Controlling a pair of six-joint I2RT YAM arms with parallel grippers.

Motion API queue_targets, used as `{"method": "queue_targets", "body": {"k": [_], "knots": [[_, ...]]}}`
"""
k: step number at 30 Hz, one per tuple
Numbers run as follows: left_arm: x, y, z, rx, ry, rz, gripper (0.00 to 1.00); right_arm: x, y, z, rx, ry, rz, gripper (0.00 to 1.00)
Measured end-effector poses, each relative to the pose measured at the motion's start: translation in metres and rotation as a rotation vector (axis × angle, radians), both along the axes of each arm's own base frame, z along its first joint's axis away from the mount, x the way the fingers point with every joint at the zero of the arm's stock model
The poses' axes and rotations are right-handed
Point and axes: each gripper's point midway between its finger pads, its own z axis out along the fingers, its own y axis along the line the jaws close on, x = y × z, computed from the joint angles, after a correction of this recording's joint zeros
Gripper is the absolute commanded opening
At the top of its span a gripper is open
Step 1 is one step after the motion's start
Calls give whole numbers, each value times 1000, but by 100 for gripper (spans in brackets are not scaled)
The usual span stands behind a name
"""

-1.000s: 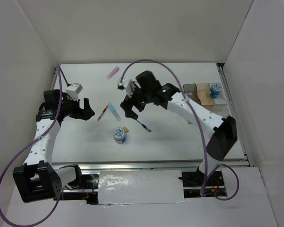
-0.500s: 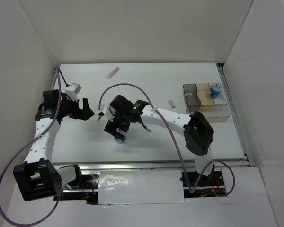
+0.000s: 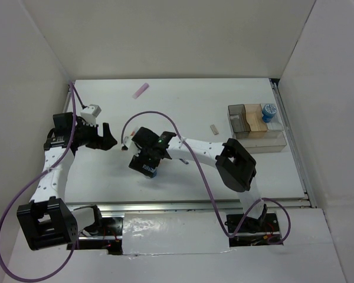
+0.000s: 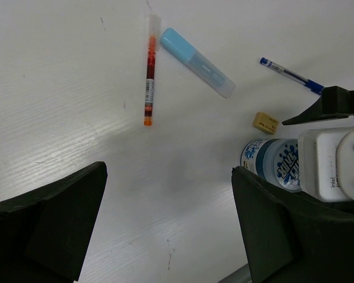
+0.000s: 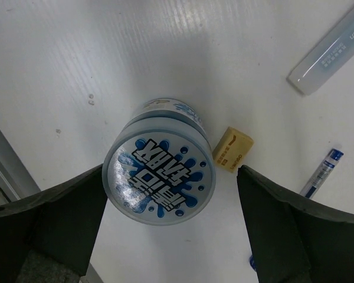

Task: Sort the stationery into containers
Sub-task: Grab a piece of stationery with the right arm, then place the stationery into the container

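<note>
Since the roll (image 5: 159, 162) I'm after stands upright on the bench (image 5: 76, 47) directly between the right jaws, which are spread wide on either side and not yet touching it, I read this as the moment before the pinch. Just beside it at 3 o'clock lies the tan cube (image 5: 233, 149), with the blue pen (image 5: 318, 174) further out at 4 and the light-blue bar (image 5: 330, 53) at 1. From the top view, only the second roll (image 3: 269, 111) sits in the tray (image 3: 265, 142), off at the bench's 2 o'clock corner. Loose on the bench: the pink bar (image 3: 141, 90) at 11 o'clock, the beige block (image 3: 213, 128) near the tray, and the red pen (image 4: 148, 76) ahead of the left jaws, which hang wide apart on nothing. By my count 1 of 8 is sorted, so most of the job is left.
</note>
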Motion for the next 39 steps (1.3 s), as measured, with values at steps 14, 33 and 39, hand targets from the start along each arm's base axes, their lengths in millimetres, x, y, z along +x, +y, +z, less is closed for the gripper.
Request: {"method": "queue_targets", "body": {"k": [14,33,39], "knots": [[0,1,-1,-1,3,2,99,-5,2,0,13,26,7,51],[4,-2,3,-6,-30,-27,99,162,-328,192,273,-270,-903,14],[8,-4,-3,-23,-13,-37,99,164,-453,185,184,-304,-1201,10]]}}
